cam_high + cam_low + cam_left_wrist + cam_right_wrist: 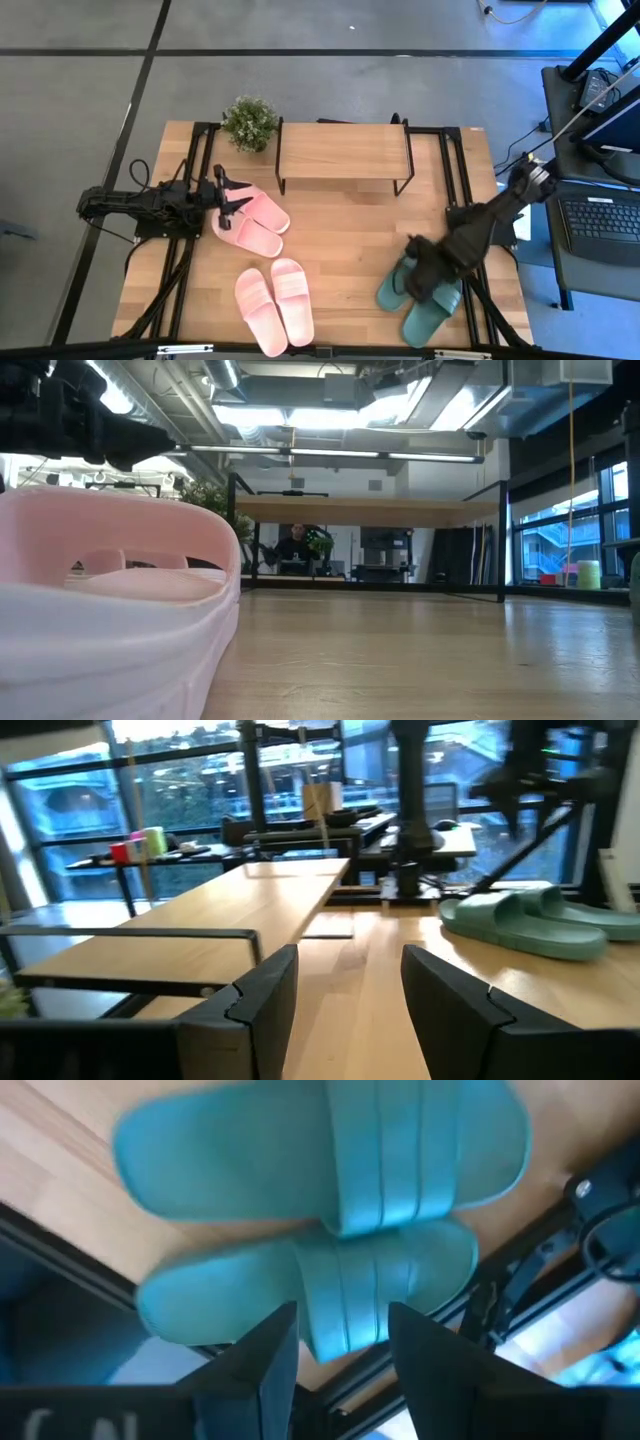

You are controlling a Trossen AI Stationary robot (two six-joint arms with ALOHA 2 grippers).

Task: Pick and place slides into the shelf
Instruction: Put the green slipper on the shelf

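While all six slides lie on the worktop (350, 240) and none sits on or under the shelf (343, 152), we read this as the very start of a pick. Our right gripper (428, 272) hangs directly over the dark green pair (422, 300), fingers spread apart with nothing between them; its wrist view looks straight down on both green straps, so we judge it is lining up over one strap because that raised band is the easiest part to pinch. The green pair lies side by side just below the gripper, near the worktop's front right corner, well apart from the shelf.

Our left gripper (232, 203) points toward the middle of the worktop, fingers likewise spread and empty, with one light pink pair (254, 222) just ahead of and beneath its tips. Its wrist view looks level across the worktop, with the shelf's top board off to one side. We take that raised, level pose as waiting, not as readiness to reach the pink strap.

The second pink pair (275, 305) rests near the front edge, between the two grippers, untouched. A small potted plant (249, 122) stands just beside the shelf's left end, something to steer clear of when placing.
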